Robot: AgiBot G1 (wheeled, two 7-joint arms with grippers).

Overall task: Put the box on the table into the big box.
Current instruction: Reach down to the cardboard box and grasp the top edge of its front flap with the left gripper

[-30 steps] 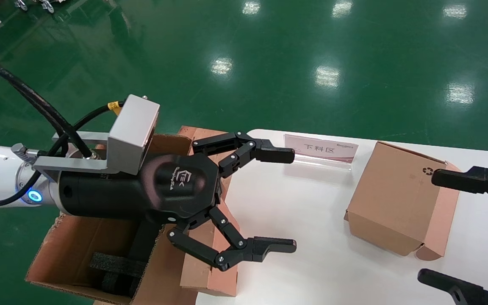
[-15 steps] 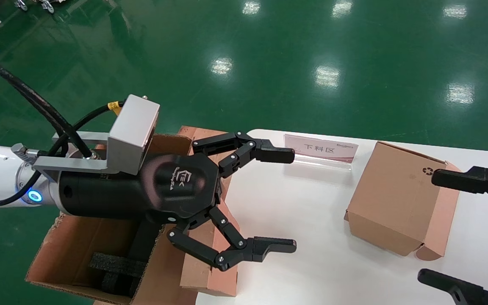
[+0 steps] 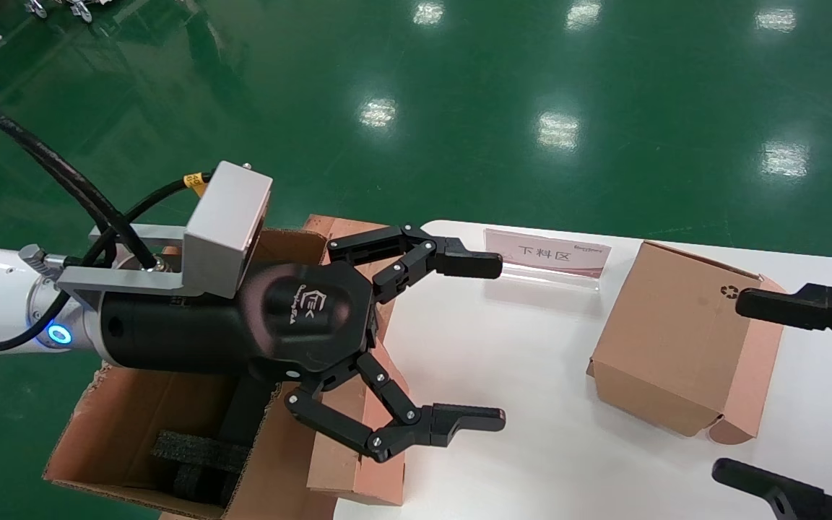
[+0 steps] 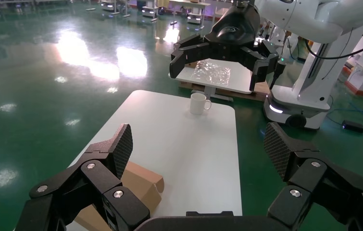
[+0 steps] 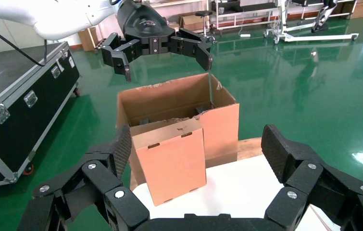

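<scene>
The small brown box with tab slots stands at the white table's left edge, against the big box. It is partly hidden under my left gripper, which hovers open and empty above it and the big box's rim. In the right wrist view the box stands upright before the big box, with the left gripper above. My right gripper is open and empty at the table's right, beside the carton with the recycling mark; its own view shows it wide open.
A similar carton with a recycling mark sits on the table's right, also in the left wrist view. A pink label stand is at the far edge. A white mug stands at the table's far end. Black foam lines the big box.
</scene>
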